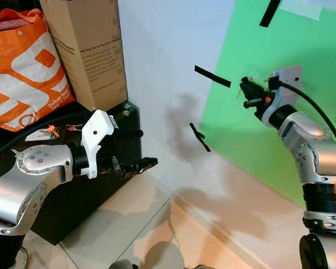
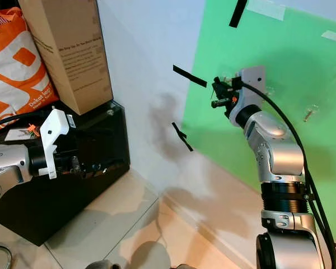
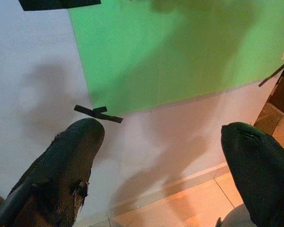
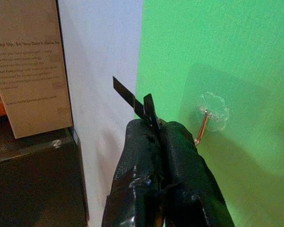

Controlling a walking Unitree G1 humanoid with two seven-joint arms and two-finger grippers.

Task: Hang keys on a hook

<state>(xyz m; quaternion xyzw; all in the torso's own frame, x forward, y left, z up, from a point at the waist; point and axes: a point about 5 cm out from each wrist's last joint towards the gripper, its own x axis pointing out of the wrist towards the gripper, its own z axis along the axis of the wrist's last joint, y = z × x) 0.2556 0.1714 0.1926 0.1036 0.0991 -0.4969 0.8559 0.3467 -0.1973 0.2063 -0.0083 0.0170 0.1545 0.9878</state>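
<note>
My right hand is pressed shut just beside the clear hook on the green sheet; a key shows at its fingertips, seen nearly edge-on. Keys should be light, stiff and slippery, best held by the ring. My left hand gapes wide, empty, well below. The orange bag holds striped cloth.

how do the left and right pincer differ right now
The left pincer has its fingers spread wide apart and sits low, near the black cabinet; the right pincer is shut and raised up against the green sheet, close to a clear hook. Both have black fingers.
</note>
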